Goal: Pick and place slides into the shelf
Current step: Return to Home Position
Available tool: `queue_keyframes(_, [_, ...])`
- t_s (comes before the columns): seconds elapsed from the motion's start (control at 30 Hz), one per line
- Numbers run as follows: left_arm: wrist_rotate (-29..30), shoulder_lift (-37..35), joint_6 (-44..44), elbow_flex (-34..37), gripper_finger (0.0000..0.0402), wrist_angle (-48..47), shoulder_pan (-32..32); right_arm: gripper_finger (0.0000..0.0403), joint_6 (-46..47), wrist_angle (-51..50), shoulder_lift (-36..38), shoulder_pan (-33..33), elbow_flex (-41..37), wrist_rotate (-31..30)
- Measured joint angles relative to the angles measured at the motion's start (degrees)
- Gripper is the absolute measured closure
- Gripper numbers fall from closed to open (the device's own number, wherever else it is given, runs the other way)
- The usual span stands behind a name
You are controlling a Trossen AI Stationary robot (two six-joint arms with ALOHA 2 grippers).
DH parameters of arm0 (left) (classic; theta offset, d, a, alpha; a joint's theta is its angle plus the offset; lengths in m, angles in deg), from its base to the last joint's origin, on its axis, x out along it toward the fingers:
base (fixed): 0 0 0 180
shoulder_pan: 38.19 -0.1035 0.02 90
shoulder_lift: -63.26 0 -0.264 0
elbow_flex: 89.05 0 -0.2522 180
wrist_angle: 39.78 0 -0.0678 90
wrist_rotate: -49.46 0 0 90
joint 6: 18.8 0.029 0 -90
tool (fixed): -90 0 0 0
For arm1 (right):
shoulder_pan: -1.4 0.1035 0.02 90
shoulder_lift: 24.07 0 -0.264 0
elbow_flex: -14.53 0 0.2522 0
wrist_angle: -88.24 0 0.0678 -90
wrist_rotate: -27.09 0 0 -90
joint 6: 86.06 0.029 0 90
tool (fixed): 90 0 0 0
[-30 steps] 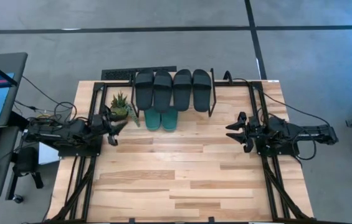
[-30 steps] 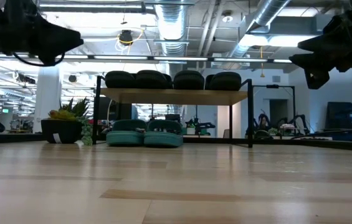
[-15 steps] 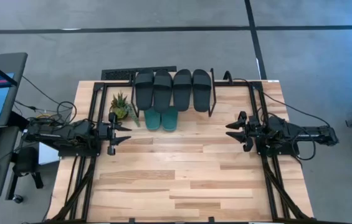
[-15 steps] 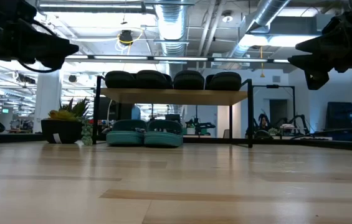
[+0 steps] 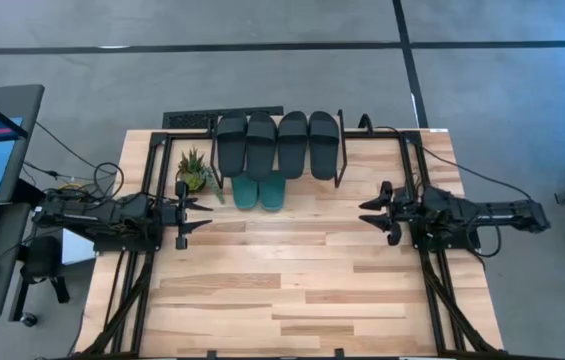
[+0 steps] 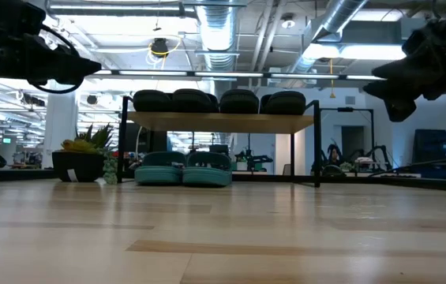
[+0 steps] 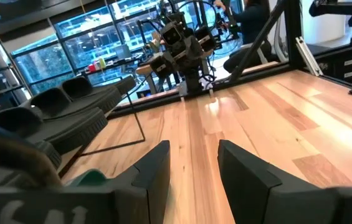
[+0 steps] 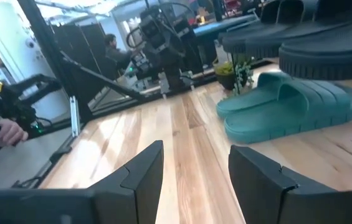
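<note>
Bright ceiling lights (image 6: pixel 329 51) above and behind the shelf (image 6: pixel 223 122) backlight it in the low view, while the tabletop (image 5: pixel 292 290) in front of the shelf lies evenly lit in the high view, with faint shadows and a pale sheen of glare.

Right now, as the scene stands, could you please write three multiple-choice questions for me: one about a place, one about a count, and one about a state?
1. Where do the two teal slides lie, relative to the shelf?
A. on its top board
B. under it
C. far from it

2. How many black slides are on the shelf?
A. two
B. three
C. four

3. The left gripper and the right gripper are:
A. both open and empty
B. both shut on a slide
C. one open, one shut

Answers:
1 B: the low view shows the teal pair on the table below the top board.
2 C: the high view shows four in a row.
3 A: each wrist view shows its fingers apart with nothing between them.
</note>
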Motion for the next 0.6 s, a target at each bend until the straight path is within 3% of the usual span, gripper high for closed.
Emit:
queue_keyframes(0.37, [0.03,-0.04,-2.99,-0.06,0.0276,-0.26,0.0,0.0236,0.35,0.43,-3.23,0.35,0.0,0.69])
queue_keyframes(0.53, [0.03,-0.04,-2.52,-0.06,0.0276,-0.33,0.0,0.0234,-11.69,5.13,-2.07,3.28,0.0,15.81])
queue_keyframes(0.6, [0.05,-0.04,-2.62,-0.08,0.0276,-0.35,0.0,0.0234,-13.36,2.59,-1.26,4.4,0.0,18.14])
